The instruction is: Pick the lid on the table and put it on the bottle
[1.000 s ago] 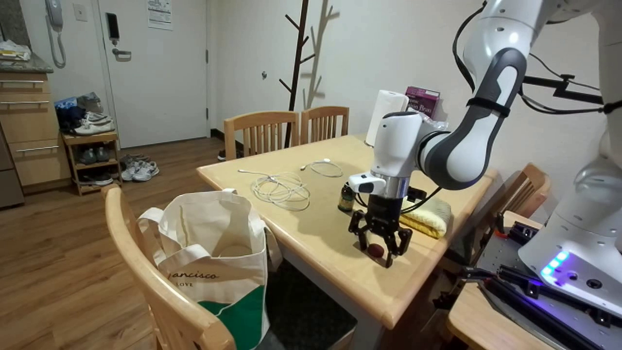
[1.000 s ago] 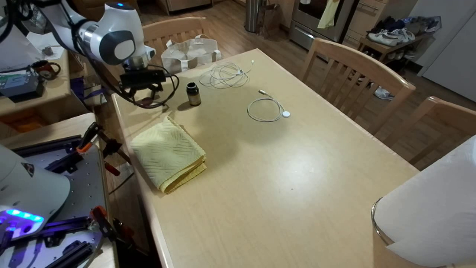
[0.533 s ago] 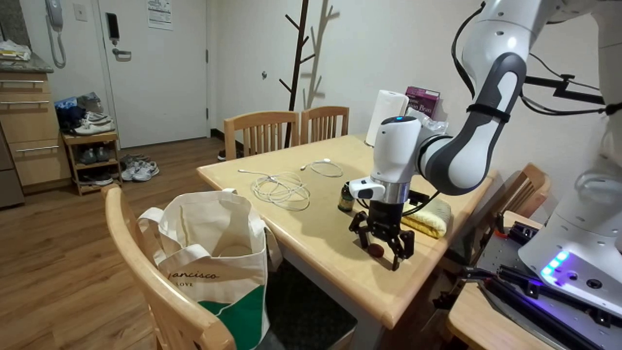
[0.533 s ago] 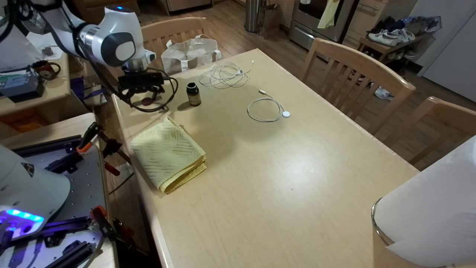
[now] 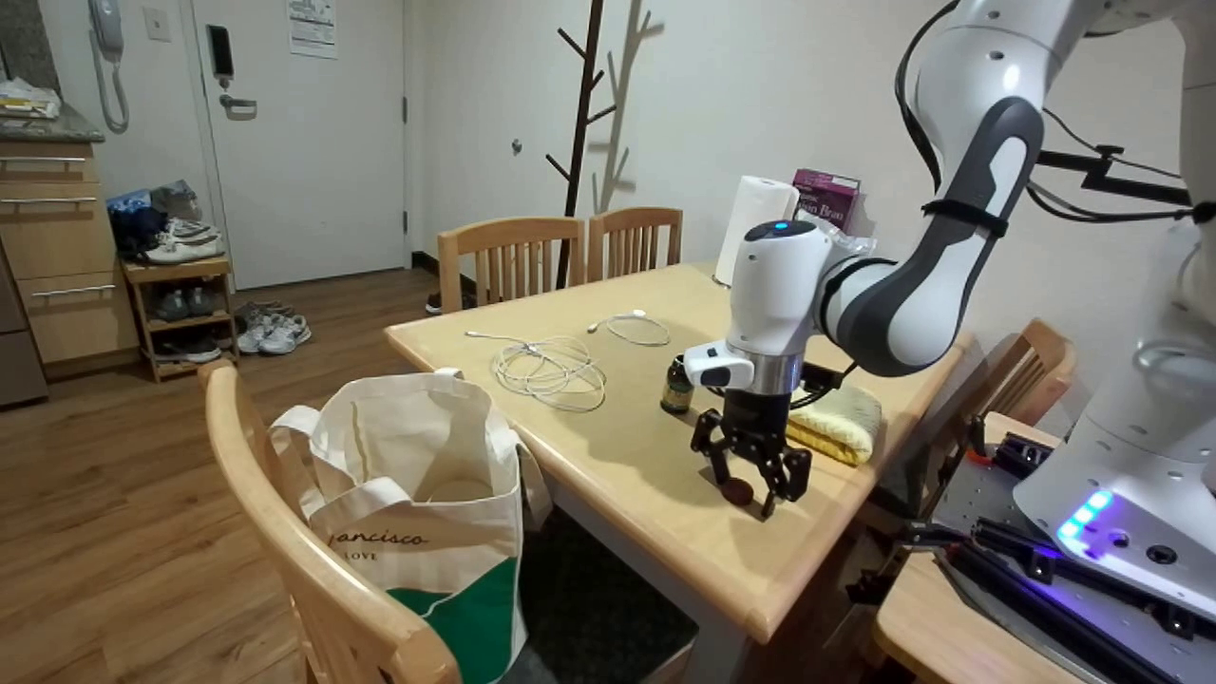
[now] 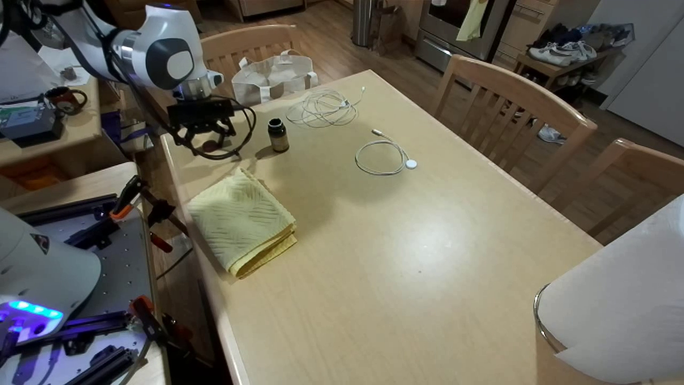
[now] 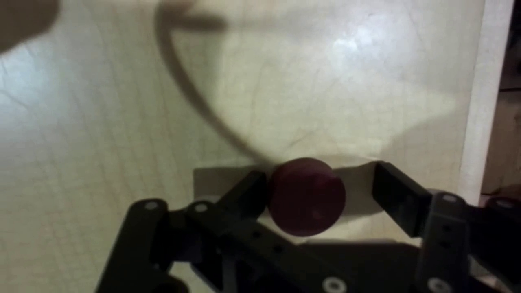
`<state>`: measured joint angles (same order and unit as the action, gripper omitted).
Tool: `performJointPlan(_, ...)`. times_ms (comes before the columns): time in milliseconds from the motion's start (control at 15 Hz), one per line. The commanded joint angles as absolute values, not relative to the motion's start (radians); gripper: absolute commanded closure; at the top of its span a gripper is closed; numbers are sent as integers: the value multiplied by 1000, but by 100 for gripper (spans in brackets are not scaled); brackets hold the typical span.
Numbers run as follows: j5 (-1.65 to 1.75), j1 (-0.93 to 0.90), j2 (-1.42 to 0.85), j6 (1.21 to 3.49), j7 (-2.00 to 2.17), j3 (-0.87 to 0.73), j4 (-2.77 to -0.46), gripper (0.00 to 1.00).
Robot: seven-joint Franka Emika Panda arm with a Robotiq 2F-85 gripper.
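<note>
Lying on the table (image 6: 347,299), the lid (image 7: 307,199) is seen between widely parted fingers (image 7: 401,199) of the gripper (image 7: 319,185); contact cannot be confirmed. The label (image 6: 279,143) of the bottle (image 6: 277,133) cannot be read.

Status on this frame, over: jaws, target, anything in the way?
Jaws open, astride dark-red round lid, not yet clamped. Small dark bottle upright, uncapped. Folded yellow cloth off the lid-to-bottle path.
</note>
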<state>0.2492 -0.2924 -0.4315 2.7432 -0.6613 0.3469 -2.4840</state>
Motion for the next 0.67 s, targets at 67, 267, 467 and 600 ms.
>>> performJointPlan(67,277,-278,-440,2740,-645,349,-2476,64)
performJointPlan(267,270,-272,-437,2734,-647,352,-2473,75)
performJointPlan(467,241,-242,-417,2729,-657,369,-2480,75)
performJointPlan(600,228,-220,-377,2713,-649,368,-2491,75)
